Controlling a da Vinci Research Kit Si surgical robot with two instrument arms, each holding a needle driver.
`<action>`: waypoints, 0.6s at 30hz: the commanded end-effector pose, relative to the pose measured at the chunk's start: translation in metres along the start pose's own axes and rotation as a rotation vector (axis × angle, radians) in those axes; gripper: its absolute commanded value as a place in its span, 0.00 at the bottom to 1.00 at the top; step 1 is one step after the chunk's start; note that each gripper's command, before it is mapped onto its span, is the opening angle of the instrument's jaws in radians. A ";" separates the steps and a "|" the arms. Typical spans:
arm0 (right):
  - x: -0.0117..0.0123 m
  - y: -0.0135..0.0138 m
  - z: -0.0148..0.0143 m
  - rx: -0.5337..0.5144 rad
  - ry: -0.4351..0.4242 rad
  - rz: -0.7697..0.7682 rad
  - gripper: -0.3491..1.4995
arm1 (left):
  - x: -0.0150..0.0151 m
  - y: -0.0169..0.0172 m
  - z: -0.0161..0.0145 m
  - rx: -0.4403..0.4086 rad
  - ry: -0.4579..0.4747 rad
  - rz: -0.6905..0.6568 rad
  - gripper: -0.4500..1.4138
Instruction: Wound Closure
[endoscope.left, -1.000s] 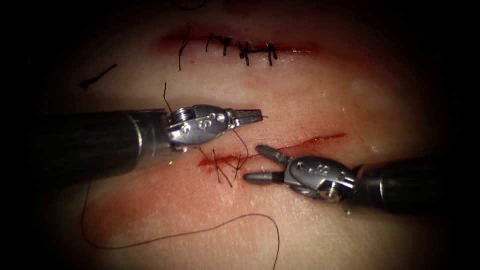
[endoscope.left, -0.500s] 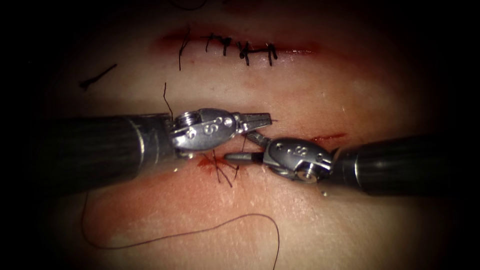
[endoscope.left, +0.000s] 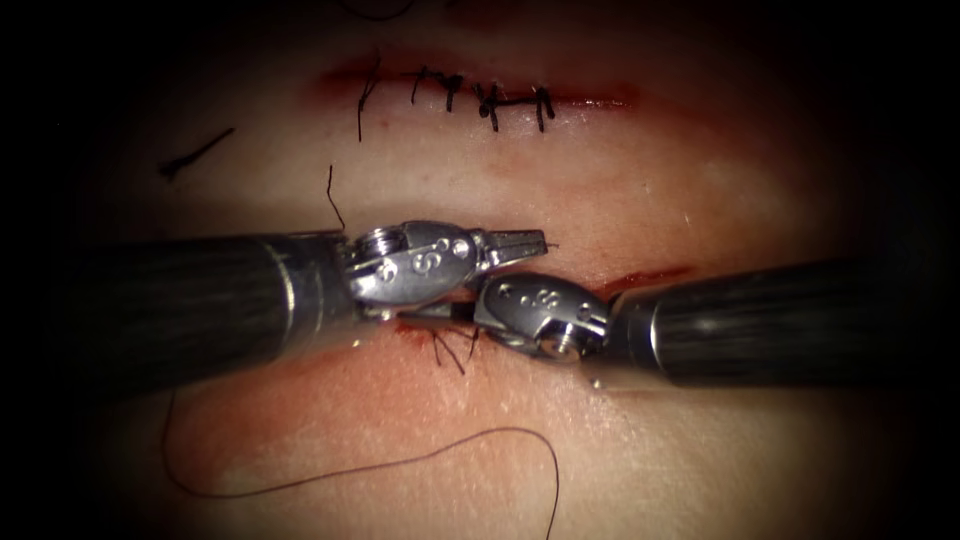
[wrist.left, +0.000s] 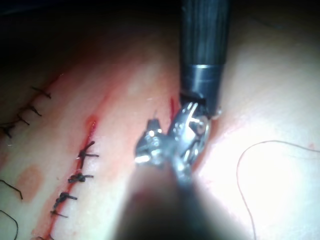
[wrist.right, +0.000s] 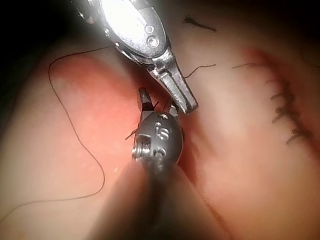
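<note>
Holding both tools low over the open cut at mid-tissue. My left tool lies just above the cut with its jaws closed together; a fine thread end pokes out past the tip, so I read it as pinching thread, nothing else. My right tool comes in from the right and its tip sits under the left tool's wrist, over the knot of stitch ends at the cut's left end. In the right wrist view the right tool's jaws stand parted in a narrow V with dark thread ends between and beside them; I cannot tell whether they touch any strand. I cannot make out the needle anywhere. A long loose thread curves over the tissue below the cut, its left end running up under the left tool's shaft. Red fluid lies along the cut near the stitch. Farther up, a second cut is already stitched closed, and a cut thread end lies to its left.
</note>
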 end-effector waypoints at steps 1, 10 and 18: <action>-0.0007 -0.0002 0.0007 0.001 0.000 0.001 0.99 | -0.0003 0.0001 0.0007 -0.003 0.001 0.000 0.00; -0.0010 -0.0007 0.0002 0.069 0.023 -0.009 0.57 | -0.0003 0.0005 0.0009 -0.007 0.004 0.003 0.00; -0.0008 -0.0011 -0.0004 0.082 0.023 -0.020 0.00 | -0.0004 0.0008 0.0008 -0.010 0.005 0.005 0.00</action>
